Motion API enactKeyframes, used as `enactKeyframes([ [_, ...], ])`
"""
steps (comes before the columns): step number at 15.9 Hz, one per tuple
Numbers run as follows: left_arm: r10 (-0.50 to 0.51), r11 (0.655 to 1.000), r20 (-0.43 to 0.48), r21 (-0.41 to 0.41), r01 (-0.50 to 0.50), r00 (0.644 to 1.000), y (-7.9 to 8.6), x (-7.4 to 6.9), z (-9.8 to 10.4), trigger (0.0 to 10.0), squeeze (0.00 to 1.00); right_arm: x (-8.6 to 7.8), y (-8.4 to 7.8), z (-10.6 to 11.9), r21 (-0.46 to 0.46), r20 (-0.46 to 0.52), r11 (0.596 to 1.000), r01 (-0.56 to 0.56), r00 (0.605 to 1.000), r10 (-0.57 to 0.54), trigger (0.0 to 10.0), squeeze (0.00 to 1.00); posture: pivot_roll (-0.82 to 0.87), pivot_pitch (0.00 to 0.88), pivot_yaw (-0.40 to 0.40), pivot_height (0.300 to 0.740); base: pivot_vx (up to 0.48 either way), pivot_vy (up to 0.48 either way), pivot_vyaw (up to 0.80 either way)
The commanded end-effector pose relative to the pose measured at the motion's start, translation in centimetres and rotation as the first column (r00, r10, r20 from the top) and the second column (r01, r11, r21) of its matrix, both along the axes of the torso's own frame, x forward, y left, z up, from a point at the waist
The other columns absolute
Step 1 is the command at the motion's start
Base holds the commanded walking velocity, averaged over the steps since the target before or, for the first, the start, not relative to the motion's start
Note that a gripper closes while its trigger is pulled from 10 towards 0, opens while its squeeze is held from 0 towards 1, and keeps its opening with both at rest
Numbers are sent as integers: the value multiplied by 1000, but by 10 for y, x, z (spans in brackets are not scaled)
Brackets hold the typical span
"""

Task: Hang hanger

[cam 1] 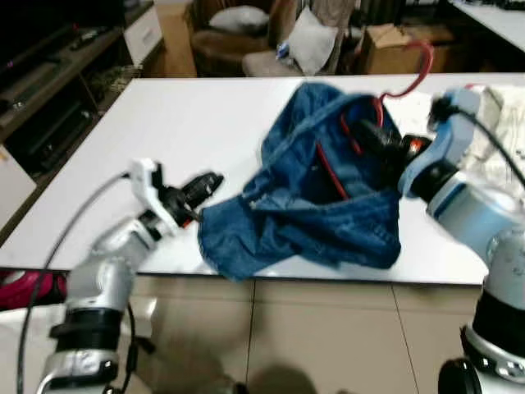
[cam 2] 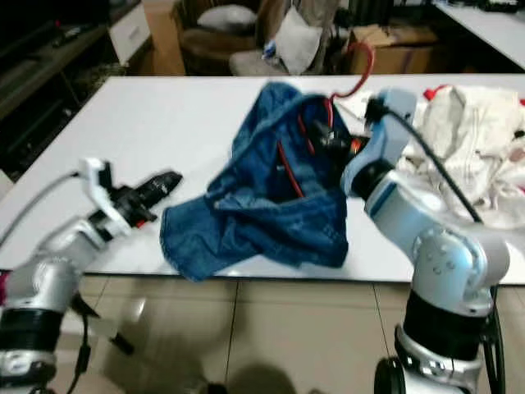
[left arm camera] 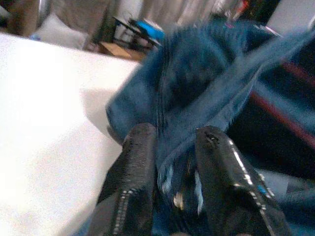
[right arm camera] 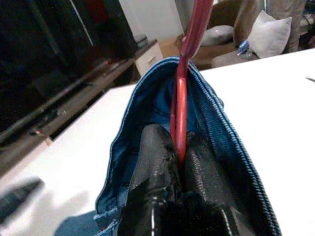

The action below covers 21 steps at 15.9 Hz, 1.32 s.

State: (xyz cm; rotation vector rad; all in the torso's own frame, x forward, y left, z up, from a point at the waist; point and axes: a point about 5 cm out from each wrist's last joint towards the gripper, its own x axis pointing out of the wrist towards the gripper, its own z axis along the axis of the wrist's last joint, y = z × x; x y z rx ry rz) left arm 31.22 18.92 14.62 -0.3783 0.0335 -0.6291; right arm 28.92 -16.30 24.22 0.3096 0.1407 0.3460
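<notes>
Jeans (cam 1: pixel 328 197) hang over the white table (cam 1: pixel 189 131) near its front edge, draped on a red hanger (right arm camera: pixel 183 88). Right claw (right arm camera: pixel 179 162) pinches the hanger's stem. Left claw (left arm camera: pixel 172 162) seems to sit empty beside the denim, though the view is blurred.

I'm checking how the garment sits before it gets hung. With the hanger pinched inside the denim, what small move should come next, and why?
Probably raise the right gripper a little. It is shut on the red hanger inside the blue denim garment, whose lower part hangs free near the white table's front edge. The left gripper is clear of the hem, so lifting should let the fabric hang straight.
</notes>
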Motion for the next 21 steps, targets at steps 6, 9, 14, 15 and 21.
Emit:
enactKeyframes([
  [6,141,974,96,166,-155,985,17,-18,40,10000,0,4,-3,4,-11,45,1000,10,999,-9,10000,0,-82,0,41,740,0,0,0],
  [9,194,963,51,178,-200,980,-2,-30,29,10000,0,1,1,5,-28,58,999,-22,998,24,10000,0,-81,0,62,740,0,-249,0],
  [14,192,935,21,300,-189,981,-13,-45,18,10000,0,-9,9,-5,-10,41,989,-145,989,145,10000,0,-63,0,51,740,0,-464,474],
  [15,193,934,25,301,-191,981,-16,-43,20,10000,0,-9,9,-5,3,41,988,-155,987,154,10000,0,-55,0,60,740,0,-461,481],
  [21,248,880,48,406,-245,968,-1,-41,22,10000,0,-22,24,-14,20,31,960,-280,960,279,10000,0,-64,0,61,740,0,-308,601],
])
